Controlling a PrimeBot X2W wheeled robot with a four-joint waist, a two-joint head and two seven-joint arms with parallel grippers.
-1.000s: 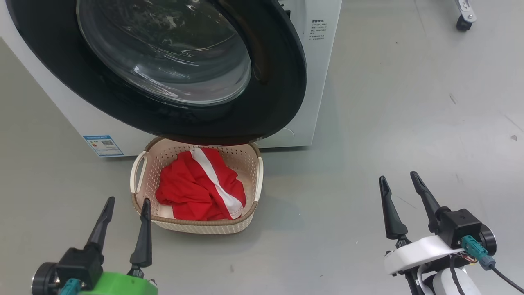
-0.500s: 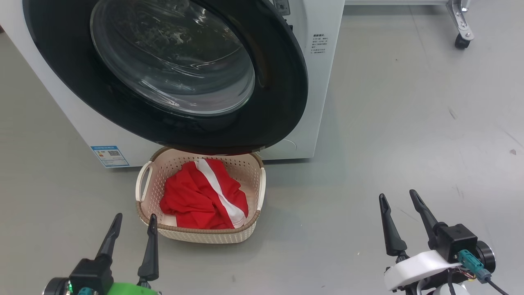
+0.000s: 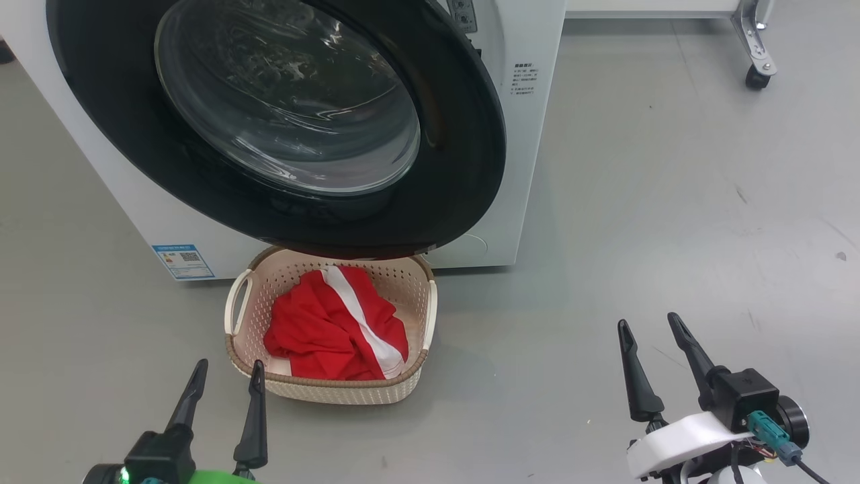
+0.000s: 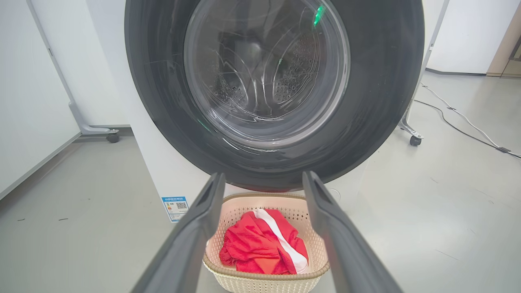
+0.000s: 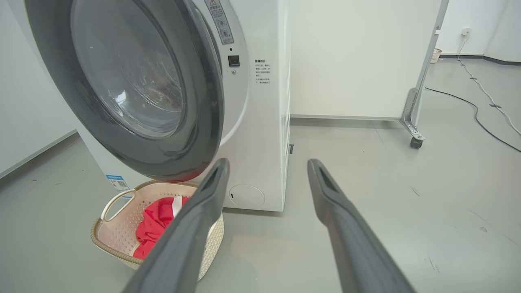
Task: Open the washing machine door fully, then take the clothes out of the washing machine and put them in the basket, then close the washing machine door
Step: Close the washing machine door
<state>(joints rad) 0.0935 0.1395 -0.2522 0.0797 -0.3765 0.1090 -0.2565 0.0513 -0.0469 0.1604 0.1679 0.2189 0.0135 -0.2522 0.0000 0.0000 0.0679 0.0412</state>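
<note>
The washing machine (image 3: 531, 134) stands white and boxy at the back. The washing machine door (image 3: 463, 134), a glossy black ring around bulging glass, stands swung open from its front. Below the door sits the cream basket (image 3: 336, 390) with the red, white-striped clothes (image 3: 322, 336) inside. My left gripper (image 3: 230, 366) is open and empty, just in front of the basket's near left corner. My right gripper (image 3: 647, 321) is open and empty over bare floor, well to the basket's right. The left wrist view looks between the open fingers (image 4: 195, 228) at the basket (image 4: 264, 280).
A blue sticker (image 3: 183, 261) marks the machine's lower front. A white panel on a wheeled metal leg (image 3: 756, 74) stands behind the machine at the right. A cable (image 5: 476, 110) runs across the grey floor beyond it.
The head camera has moved, so the whole picture has slid down and both grippers sit lower in it. Door, basket and clothes have not moved. Both grippers stay open.
</note>
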